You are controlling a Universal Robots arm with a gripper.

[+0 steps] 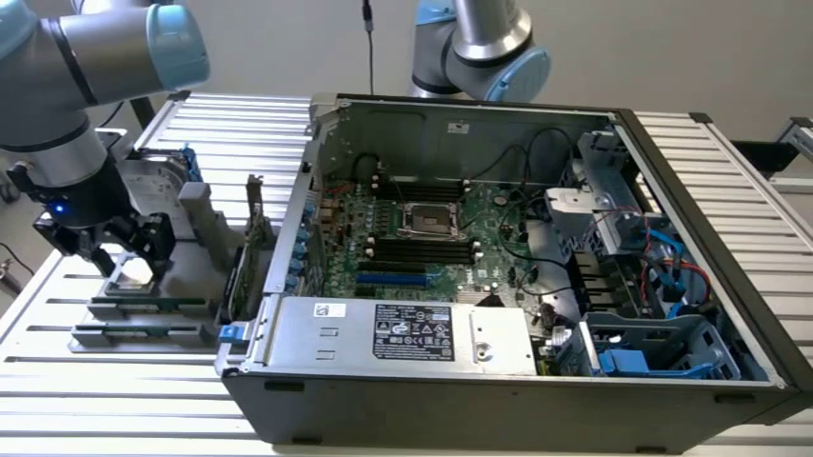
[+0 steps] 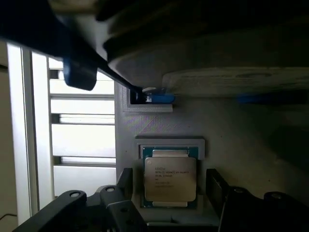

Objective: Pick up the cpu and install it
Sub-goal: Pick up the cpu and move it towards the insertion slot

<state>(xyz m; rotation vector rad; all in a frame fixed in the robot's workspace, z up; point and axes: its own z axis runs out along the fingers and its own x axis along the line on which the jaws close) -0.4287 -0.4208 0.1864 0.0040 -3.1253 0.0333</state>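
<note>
The cpu (image 2: 170, 178), a flat square chip with a silvery top, lies in a recess of a grey holder (image 2: 241, 140). In the exterior view the cpu (image 1: 132, 275) sits at the left, on the grey holder (image 1: 190, 262) beside the computer case. My gripper (image 1: 118, 253) hangs just above the chip with its black fingers (image 2: 126, 181) spread to either side of it, open and not touching it. The bare socket (image 1: 427, 220) sits in the middle of the green motherboard (image 1: 406, 238) inside the open case.
The open computer case (image 1: 508, 371) fills the middle and right, with a power supply (image 1: 394, 333) at its front and drive cages (image 1: 635, 238) at the right. Memory sticks (image 1: 140, 307) lie in holder slots in front of the chip. A hard drive (image 1: 159, 181) stands behind it. Slatted table (image 1: 114, 390) surrounds everything.
</note>
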